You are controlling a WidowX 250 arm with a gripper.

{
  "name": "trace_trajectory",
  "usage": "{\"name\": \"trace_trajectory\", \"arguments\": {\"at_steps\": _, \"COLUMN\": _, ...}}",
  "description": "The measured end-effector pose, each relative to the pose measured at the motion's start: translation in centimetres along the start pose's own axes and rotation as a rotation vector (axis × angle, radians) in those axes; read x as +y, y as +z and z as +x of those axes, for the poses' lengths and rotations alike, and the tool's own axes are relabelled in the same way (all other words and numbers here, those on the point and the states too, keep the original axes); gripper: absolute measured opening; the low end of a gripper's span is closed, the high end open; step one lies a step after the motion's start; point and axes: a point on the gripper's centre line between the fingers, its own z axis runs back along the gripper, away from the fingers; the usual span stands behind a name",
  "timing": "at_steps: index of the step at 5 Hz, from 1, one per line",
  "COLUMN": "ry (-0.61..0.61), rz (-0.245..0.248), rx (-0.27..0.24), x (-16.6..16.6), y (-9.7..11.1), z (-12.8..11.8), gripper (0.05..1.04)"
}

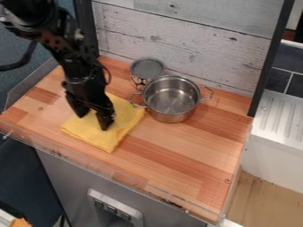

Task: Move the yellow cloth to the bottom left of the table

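Observation:
The yellow cloth lies flat on the left part of the wooden table, its near corner pointing toward the front edge. Over the cloth's middle hangs the black gripper, its two fingers apart and their tips at or just above the fabric. The arm and gripper cover part of the cloth's upper left. Whether the tips touch the cloth, I cannot tell.
A steel pot with two handles stands right of the cloth, its left handle close to the cloth's edge. Behind it is a can with a grey top. A low transparent rim runs along the table's front, and a wooden wall closes the back.

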Motion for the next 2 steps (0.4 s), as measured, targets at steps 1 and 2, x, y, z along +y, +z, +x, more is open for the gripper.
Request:
{"name": "trace_trajectory", "arguments": {"at_steps": 1, "ry": -0.017, "rz": 0.019, "rx": 0.018, "x": 0.8, "y": 0.0, "z": -0.5, "gripper": 1.001}}
{"name": "trace_trajectory", "arguments": {"at_steps": 2, "ry": 0.019, "rz": 0.016, "rx": 0.044, "x": 2.1, "y": 0.2, "z": -1.6, "gripper": 1.001}}
